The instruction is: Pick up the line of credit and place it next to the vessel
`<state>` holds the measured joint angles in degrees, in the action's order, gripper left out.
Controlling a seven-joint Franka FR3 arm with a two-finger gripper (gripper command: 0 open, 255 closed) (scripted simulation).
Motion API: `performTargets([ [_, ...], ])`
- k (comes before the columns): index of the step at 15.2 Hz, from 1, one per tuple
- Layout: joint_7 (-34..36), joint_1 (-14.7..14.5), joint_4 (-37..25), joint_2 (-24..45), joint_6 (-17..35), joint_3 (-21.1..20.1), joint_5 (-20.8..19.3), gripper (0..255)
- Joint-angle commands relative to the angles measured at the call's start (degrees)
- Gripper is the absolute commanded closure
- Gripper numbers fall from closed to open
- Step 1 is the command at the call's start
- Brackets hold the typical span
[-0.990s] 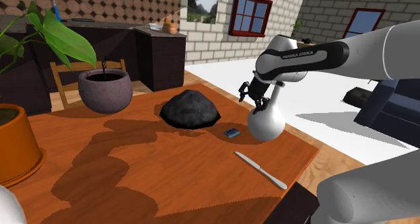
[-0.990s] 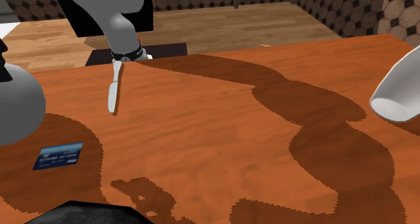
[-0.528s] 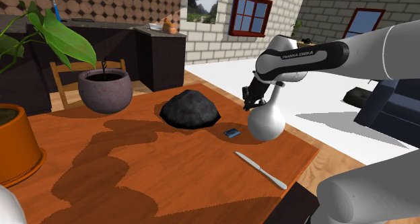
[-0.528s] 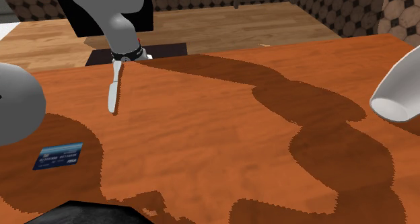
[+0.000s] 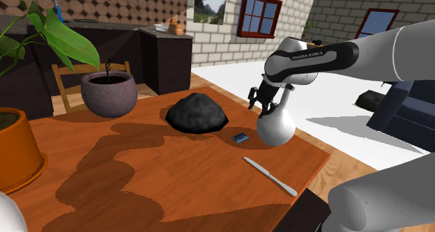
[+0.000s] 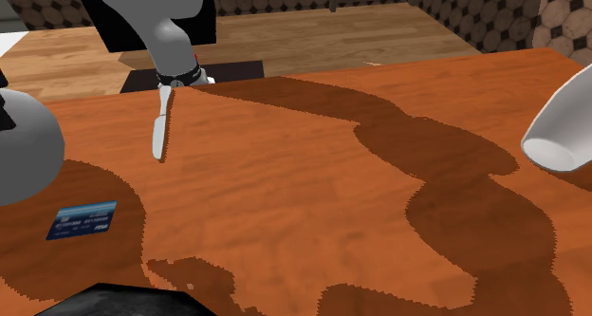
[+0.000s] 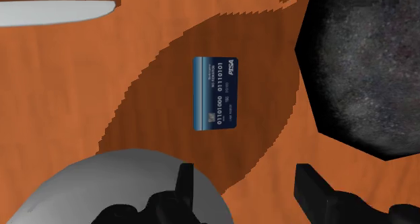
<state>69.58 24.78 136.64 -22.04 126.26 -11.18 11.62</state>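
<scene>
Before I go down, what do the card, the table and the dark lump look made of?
The card: thin, smooth blue with printed digits, probably plastic. The table: orange-brown wood, streaky grain showing, matte. The dark lump: mottled black-grey, faceted outline, looks like stone, though that stays uncertain.

Blue card (image 7: 215, 93) with white digits, pale grey vase (image 5: 275, 128), orange wood-grain table (image 6: 313, 124), black speckled rock (image 7: 363, 61)

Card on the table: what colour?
Dark blue card with white lettering; the wrist view shows it best.
</scene>
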Motion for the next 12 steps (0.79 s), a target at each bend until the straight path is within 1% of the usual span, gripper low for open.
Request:
performTargets([
  [1, -3.33, -0.89, -2.11, 4.66, -1.77, 2.09, 3.93, 0],
  [5, -11.53, -3.23, -8.14, 16.58, -8.43, 7.31, 13.79, 0],
  [6, -9.44, -2.4, -8.23, 9.72, 6.58, 6.09, 9.12, 0],
  [7, -9.43, -2.46, -8.23, 9.72, 6.58, 6.14, 9.11, 0],
  [12, -13.7, -3.8, -11.24, 17.49, -3.17, 8.74, 15.35, 0],
])
